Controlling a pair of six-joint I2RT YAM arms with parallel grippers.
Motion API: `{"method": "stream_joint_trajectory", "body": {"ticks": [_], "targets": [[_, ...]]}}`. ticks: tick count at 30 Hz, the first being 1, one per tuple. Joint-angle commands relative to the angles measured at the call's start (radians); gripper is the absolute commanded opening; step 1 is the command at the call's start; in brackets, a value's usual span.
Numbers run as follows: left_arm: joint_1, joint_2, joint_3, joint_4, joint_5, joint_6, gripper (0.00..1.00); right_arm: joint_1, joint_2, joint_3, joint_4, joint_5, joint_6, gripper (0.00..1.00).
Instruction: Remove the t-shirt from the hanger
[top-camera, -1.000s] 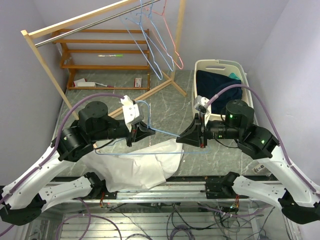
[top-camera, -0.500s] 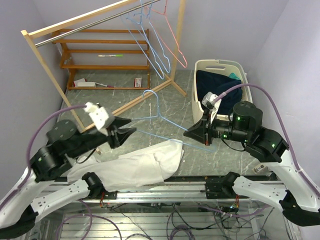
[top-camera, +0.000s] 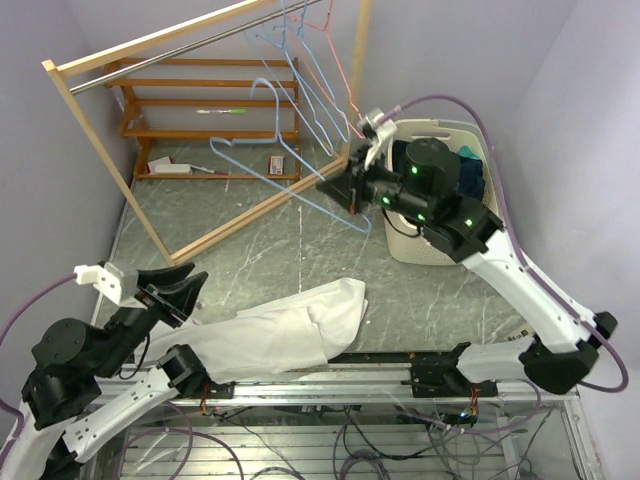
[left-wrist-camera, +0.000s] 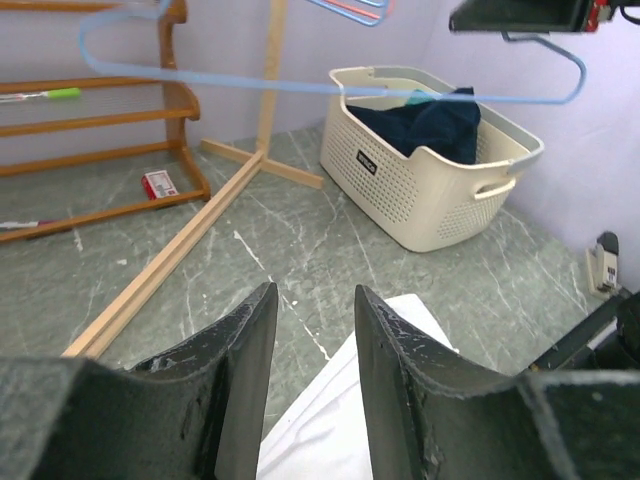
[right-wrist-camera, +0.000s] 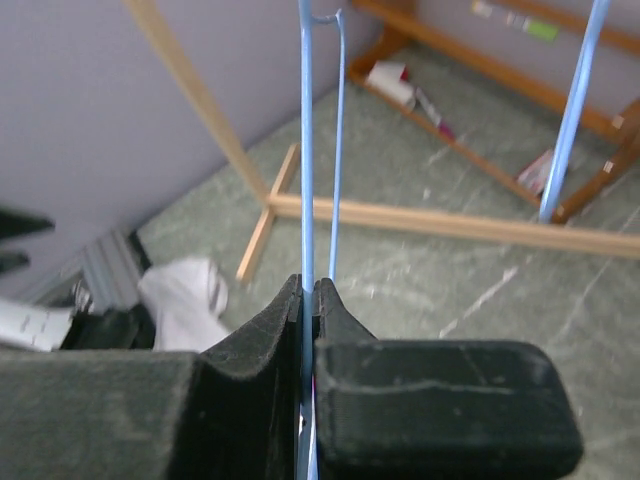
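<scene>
Hanger (right-wrist-camera: 304, 150) rises bare toward the rack (top-camera: 150, 45), pinched in closed right fingers (right-wrist-camera: 270, 330); left fingers (left-wrist-camera: 240, 360) gape empty; t-shirt (top-camera: 280, 335) lies free at bench (top-camera: 300, 240) near edge, removal apparently done.

I can read nothing outright from my screens. The cream laundry basket (left-wrist-camera: 430, 200) carries a small dark label (left-wrist-camera: 367, 162) on its side wall, with pale marks on it that are too small for me to make out. A small red and white box (left-wrist-camera: 158, 184) lies on the counter (left-wrist-camera: 330, 250) by the foot of the wooden shelf unit (left-wrist-camera: 186, 120). It has print on its face, but that print is blurred in both the left wrist view and the top view.
</scene>
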Motion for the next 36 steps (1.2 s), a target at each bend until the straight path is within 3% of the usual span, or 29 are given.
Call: {"method": "stream_joint_trajectory", "body": {"ticks": [1,9,18,26,31,36], "targets": [[-0.004,-0.091,-0.043,-0.028,-0.117,-0.062,0.48,-0.002,0.101,0.144,0.224,0.104,0.004,0.0],[-0.003,-0.113,-0.096,-0.027,-0.142,-0.066,0.49,-0.002,0.285,0.331,0.354,0.193,-0.02,0.0],[-0.004,-0.085,-0.111,-0.022,-0.128,-0.054,0.48,-0.003,0.535,0.556,0.338,0.193,-0.014,0.0],[-0.003,-0.125,-0.118,-0.025,-0.147,-0.07,0.51,-0.002,0.581,0.576,0.326,0.169,-0.007,0.0],[-0.004,-0.106,-0.119,-0.025,-0.148,-0.07,0.51,-0.001,0.421,0.332,0.378,0.105,0.005,0.35],[-0.004,-0.109,-0.12,-0.025,-0.15,-0.07,0.51,0.006,0.196,0.054,0.387,0.003,0.017,0.59]]}}
